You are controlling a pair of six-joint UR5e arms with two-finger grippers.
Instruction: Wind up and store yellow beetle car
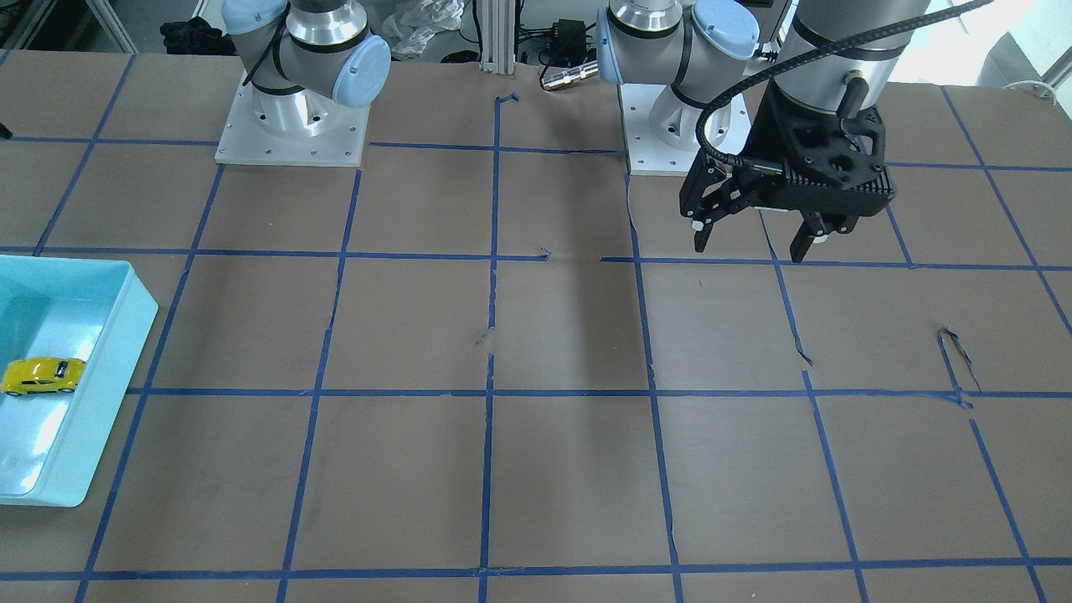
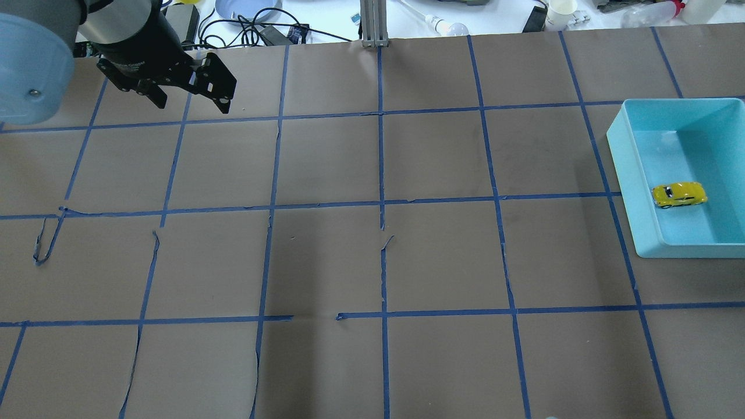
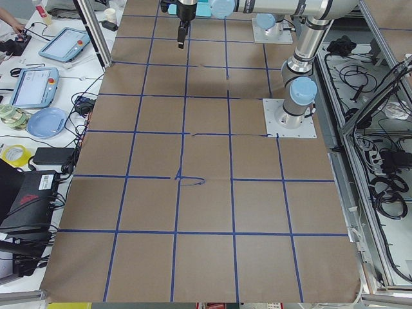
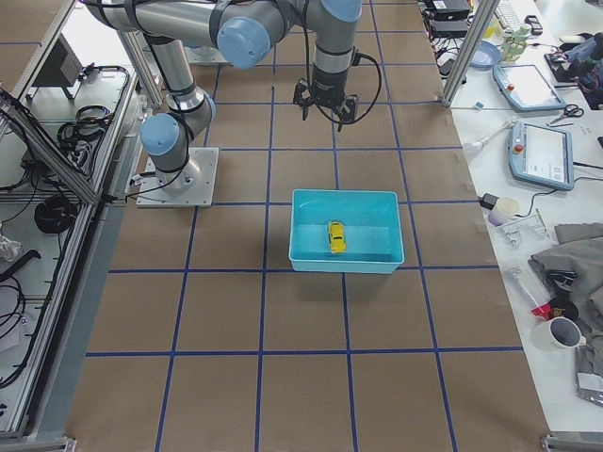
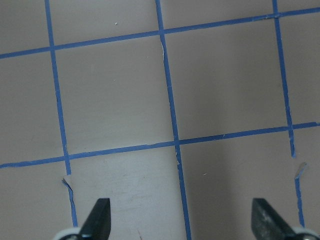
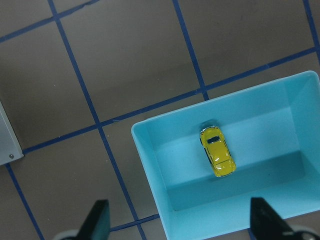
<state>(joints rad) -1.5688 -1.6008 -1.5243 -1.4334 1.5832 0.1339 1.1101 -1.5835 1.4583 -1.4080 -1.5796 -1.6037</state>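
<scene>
The yellow beetle car (image 2: 679, 194) lies on its wheels inside a light-blue bin (image 2: 623, 169) at the table's right side. It also shows in the front view (image 1: 42, 375), the right side view (image 4: 336, 236) and the right wrist view (image 6: 217, 151). My right gripper (image 6: 180, 222) is open and empty, high above the bin's near side and well clear of the car. It also shows in the right side view (image 4: 325, 108). My left gripper (image 2: 192, 105) is open and empty, raised over the far left of the table (image 1: 749, 244) (image 5: 181, 222).
The brown table carries a blue tape grid, torn in places (image 2: 46, 238). The arm bases (image 1: 293, 126) (image 1: 670, 134) stand at the robot's edge. Cables, a plate (image 2: 244, 7) and cups lie beyond the far edge. A metal post (image 2: 374, 23) stands at the far middle.
</scene>
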